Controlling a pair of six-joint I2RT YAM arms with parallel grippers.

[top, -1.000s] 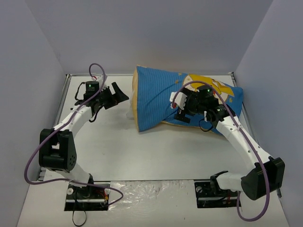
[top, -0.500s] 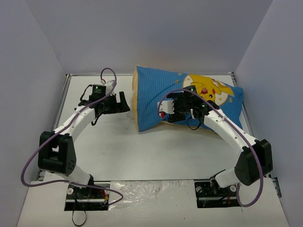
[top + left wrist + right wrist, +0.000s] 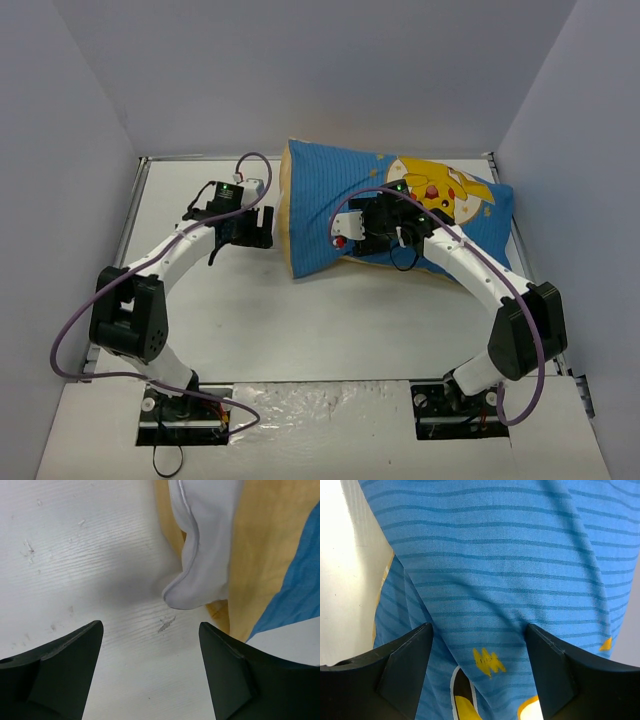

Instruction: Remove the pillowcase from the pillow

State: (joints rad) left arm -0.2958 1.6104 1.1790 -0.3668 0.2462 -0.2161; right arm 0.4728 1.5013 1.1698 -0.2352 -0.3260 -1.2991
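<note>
The pillowcase (image 3: 320, 210), blue pinstriped with a yellow Pikachu, covers the pillow at the back middle-right of the table. A white pillow corner (image 3: 200, 575) pokes out of its open left end, with the mustard inner fabric (image 3: 255, 565) beside it. My left gripper (image 3: 263, 226) is open, just left of that opening, its fingers (image 3: 60, 665) over bare table short of the pillow corner. My right gripper (image 3: 352, 228) is open over the blue striped top of the pillowcase (image 3: 490, 570), its fingers (image 3: 402, 670) spread either side of the fabric.
The white table (image 3: 300, 320) is bounded by grey walls on the left, back and right. The arm bases (image 3: 185, 405) stand at the near edge. Purple cables loop over both arms.
My left gripper has come down beside the open end of the pillowcase. My right gripper has shifted left along the top of the pillowcase.
</note>
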